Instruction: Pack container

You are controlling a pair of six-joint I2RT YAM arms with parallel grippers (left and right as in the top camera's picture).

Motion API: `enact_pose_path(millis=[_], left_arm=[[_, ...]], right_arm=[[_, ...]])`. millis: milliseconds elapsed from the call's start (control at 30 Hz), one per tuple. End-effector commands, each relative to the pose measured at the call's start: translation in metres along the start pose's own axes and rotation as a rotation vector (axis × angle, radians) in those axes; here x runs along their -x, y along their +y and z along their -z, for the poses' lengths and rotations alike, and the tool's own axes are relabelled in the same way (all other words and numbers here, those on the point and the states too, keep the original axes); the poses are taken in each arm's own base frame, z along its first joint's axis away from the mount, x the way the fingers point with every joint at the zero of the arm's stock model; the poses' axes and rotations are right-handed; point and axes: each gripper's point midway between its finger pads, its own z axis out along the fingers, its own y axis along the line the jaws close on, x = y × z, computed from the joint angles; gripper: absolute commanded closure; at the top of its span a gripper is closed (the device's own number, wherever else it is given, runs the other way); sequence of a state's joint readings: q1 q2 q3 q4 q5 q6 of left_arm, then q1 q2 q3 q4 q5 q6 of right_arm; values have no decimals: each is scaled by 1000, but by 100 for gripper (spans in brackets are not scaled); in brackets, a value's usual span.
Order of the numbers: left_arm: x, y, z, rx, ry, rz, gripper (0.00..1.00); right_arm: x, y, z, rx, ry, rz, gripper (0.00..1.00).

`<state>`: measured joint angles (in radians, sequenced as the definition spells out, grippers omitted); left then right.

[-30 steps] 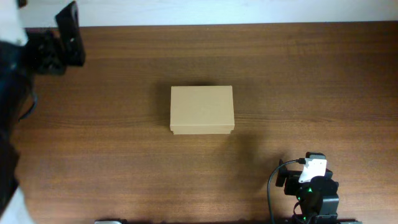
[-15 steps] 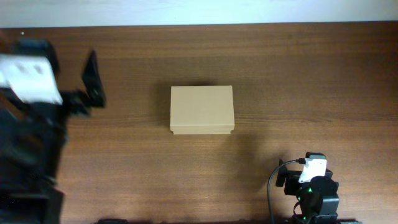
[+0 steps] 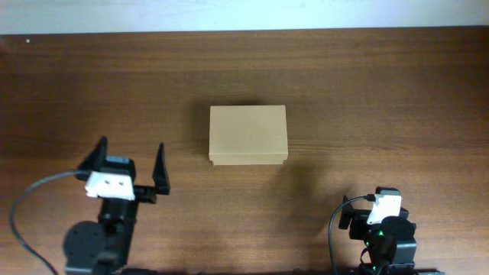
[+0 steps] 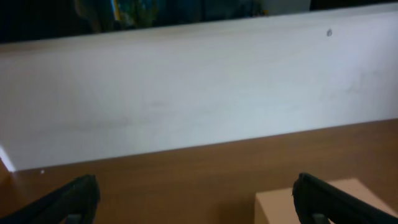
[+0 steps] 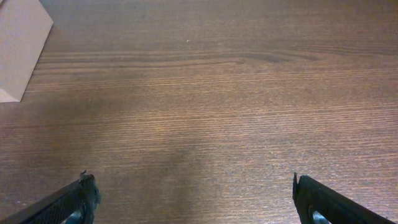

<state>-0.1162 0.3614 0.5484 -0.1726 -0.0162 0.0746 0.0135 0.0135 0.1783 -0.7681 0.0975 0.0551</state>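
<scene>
The container (image 3: pixel 247 134) is a plain tan cardboard box with its flap lid shut, standing at the table's middle. My left gripper (image 3: pixel 130 162) is open and empty at the front left, well apart from the box. In the left wrist view its fingers (image 4: pixel 196 190) are spread wide, with a corner of the box (image 4: pixel 280 205) low at the right. My right arm (image 3: pixel 384 221) sits at the front right. In the right wrist view my right gripper (image 5: pixel 193 190) is open and empty over bare wood, and a box corner (image 5: pixel 18 43) shows at the upper left.
The brown wooden table (image 3: pixel 367 92) fills the overhead view. A white wall (image 4: pixel 186 93) runs along its far edge. No tape rolls or other loose items show in any view.
My left arm has swung from the far left back corner down to the front left, with its gripper open. The box and my right arm have not moved.
</scene>
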Motion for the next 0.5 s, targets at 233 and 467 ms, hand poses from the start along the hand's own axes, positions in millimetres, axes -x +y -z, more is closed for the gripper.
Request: enact_pose_path(millis=[233,467], left_arm=[[-82,-1,11,24,1,-9,1],[-106,6,12,61,2,-10,1]], right_arm=[[-2,-3,-2,-18,-1,-7,1],[-2,-3,-2,-18,-1,-7,1]])
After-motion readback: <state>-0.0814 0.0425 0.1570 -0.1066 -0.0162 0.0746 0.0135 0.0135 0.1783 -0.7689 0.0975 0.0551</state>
